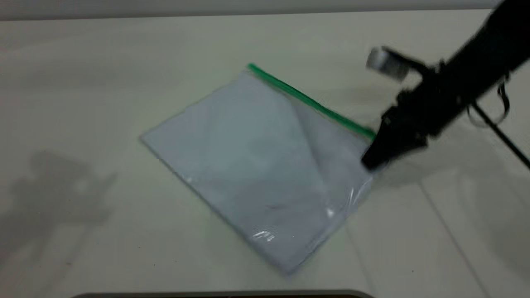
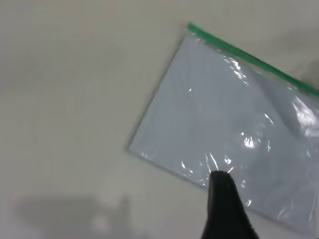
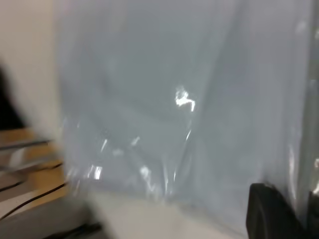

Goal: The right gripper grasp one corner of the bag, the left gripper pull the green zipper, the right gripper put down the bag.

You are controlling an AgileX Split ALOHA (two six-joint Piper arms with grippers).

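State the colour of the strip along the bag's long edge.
Bright green zipper strip, clearest in the exterior view.

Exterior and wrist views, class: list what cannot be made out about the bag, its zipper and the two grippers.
- The right gripper at the bag's corner: motion blur hides any grasp in the exterior view.
- The green zipper: its slider is too small and blurred.
- The left gripper: only a tip shows in the left wrist view; out of frame in the exterior view.

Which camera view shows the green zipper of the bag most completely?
The exterior view: the green zipper runs nearly whole along the bag's far edge toward the right end effector. The left wrist view shows only part of the strip; the right wrist view shows none.
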